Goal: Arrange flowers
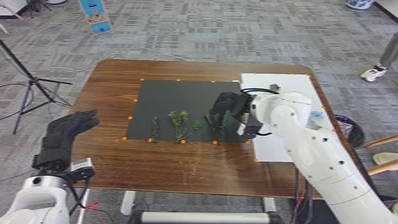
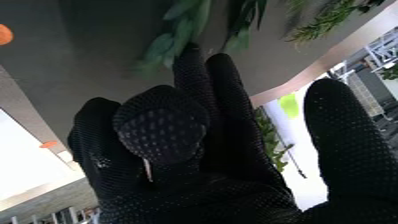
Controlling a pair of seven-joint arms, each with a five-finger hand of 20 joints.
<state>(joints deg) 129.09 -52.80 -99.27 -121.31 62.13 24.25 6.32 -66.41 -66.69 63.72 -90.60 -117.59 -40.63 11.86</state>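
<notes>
The left hand [image 1: 62, 131], fingers loosely extended, hangs by the table's [image 1: 169, 172] left edge. Green sprigs [image 1: 180, 121] lie on the dark mat [image 1: 182, 95]. The right hand [image 1: 227, 106] partly covers it, its grip empty, beside a white sheet [image 1: 274, 150].

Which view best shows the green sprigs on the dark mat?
The head view: it takes in the sprigs side by side on the dark mat. The right wrist view shows leaves closer, cut off at its edge.
</notes>
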